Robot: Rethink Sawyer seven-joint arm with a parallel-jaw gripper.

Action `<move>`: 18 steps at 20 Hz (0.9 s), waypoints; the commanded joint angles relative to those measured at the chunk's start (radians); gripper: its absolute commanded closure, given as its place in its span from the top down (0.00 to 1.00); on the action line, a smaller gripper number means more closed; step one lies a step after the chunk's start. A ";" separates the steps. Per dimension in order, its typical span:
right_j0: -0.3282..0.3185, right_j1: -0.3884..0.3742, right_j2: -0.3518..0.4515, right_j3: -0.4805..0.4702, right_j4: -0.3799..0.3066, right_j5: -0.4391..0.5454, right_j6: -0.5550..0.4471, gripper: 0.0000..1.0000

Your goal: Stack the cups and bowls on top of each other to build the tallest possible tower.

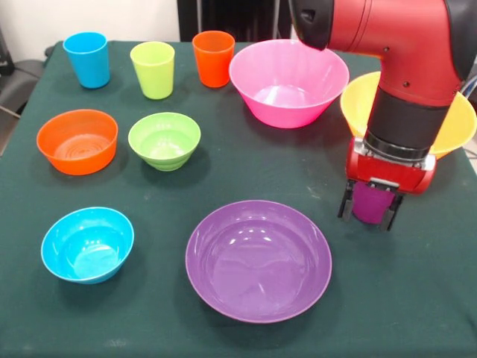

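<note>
We see the pincer (370, 209) closed around the purple cup (367, 203), its dark fingers (346, 203) flanking the cup's sides; whether the cup touches the green surface (417, 283) we cannot tell. It sits at about four o'clock from the picture's centre, just beside the wide shallow purple bowl (258, 259). The yellow bowl (358, 101) lies behind the arm at two o'clock, touching or nearly touching the pink bowl (288, 82). At eleven o'clock stand the blue cup (87, 59), lime green cup (153, 69) and orange cup (213, 58), upright in a row. The orange bowl (77, 141) and green bowl (164, 140) sit at nine o'clock, the blue bowl (87, 244) at eight. Nothing is stacked. Open room lies at five o'clock, toward the near edge.
</note>
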 commanded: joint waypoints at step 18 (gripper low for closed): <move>0.038 -0.090 0.043 0.070 0.040 0.156 0.140 1.00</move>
